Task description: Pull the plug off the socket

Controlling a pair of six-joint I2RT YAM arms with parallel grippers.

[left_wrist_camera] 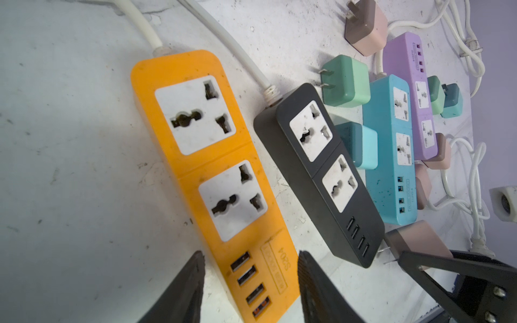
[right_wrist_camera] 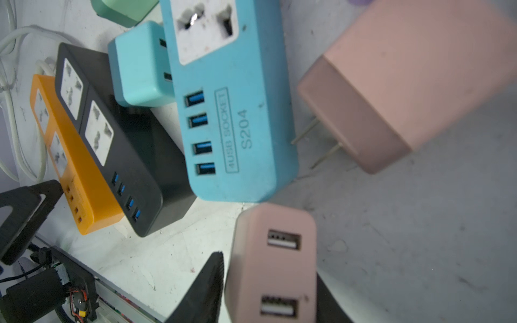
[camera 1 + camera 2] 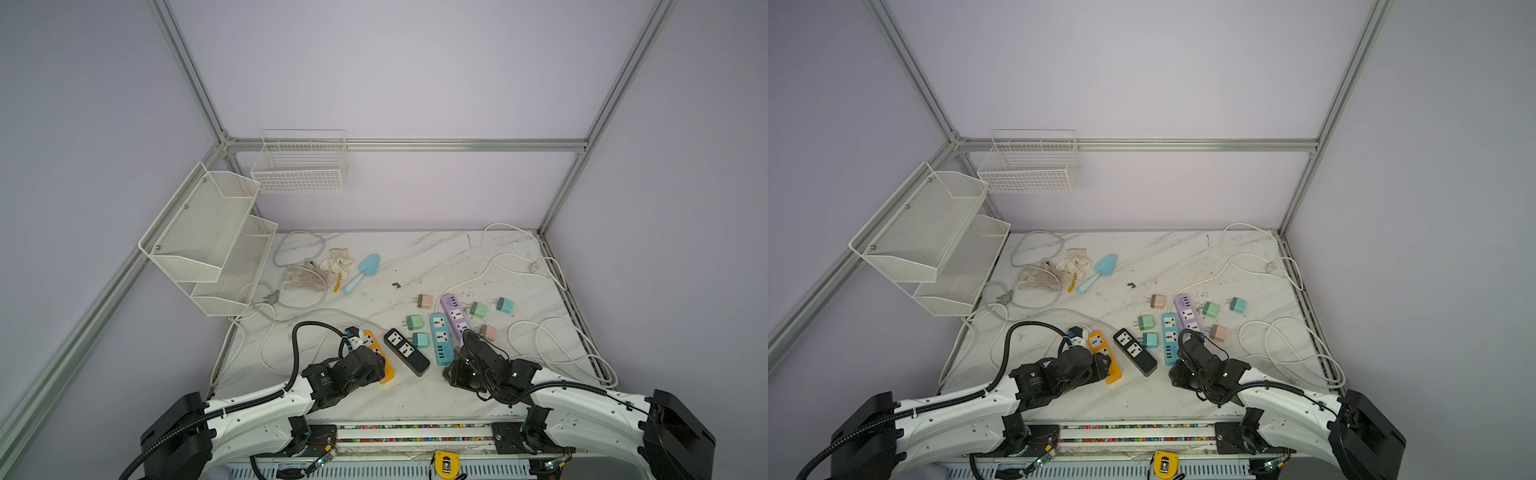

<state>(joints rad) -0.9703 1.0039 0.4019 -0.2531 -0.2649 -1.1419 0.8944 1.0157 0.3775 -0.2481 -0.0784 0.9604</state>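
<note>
The white marble-patterned desk (image 3: 415, 257) carries an orange plastic power strip (image 1: 215, 167) close to its near edge, left of centre. The left gripper (image 1: 250, 253) stands over this strip's USB end with its jaws partly open, one on each side of the strip. One black finger (image 1: 190, 285) is just off the strip's side, with a sliver of desk showing between them. The other finger sits right at the opposite side, and I cannot tell whether it presses there.

A blue plastic power strip (image 2: 237, 125) lies right of centre. Just past its USB end, towards the desk's near edge, the right gripper (image 2: 270, 268) brackets a small pink cube-shaped plug (image 2: 275, 276) with two USB ports. The jaws are a little wider than the plug. A thin gap shows beside one finger (image 2: 207, 288), and the other finger is mostly hidden behind the plug. In the left wrist view the plug (image 1: 416, 237) shows its two metal prongs (image 1: 384, 253) bare, out of any socket.
</note>
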